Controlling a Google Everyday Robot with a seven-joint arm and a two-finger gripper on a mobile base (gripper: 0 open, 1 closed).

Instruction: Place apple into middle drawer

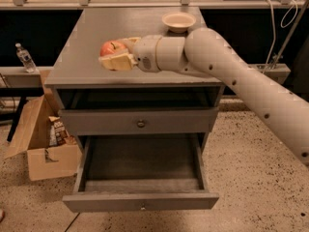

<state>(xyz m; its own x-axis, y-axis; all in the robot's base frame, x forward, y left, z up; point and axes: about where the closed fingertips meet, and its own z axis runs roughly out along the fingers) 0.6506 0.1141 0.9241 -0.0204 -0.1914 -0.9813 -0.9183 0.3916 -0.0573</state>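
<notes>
The red apple with a yellowish blush sits between the cream fingers of my gripper. The gripper is shut on it, just above the left front part of the grey cabinet top. My white arm reaches in from the right. The middle drawer is the lower one. It is pulled out wide below, and its inside is bare and dark. The upper drawer front with the dark round knob is shut.
A cream shallow bowl stands at the back right of the cabinet top. An open cardboard box sits on the floor to the left. A plastic bottle stands on a shelf at far left. A rail runs behind the cabinet.
</notes>
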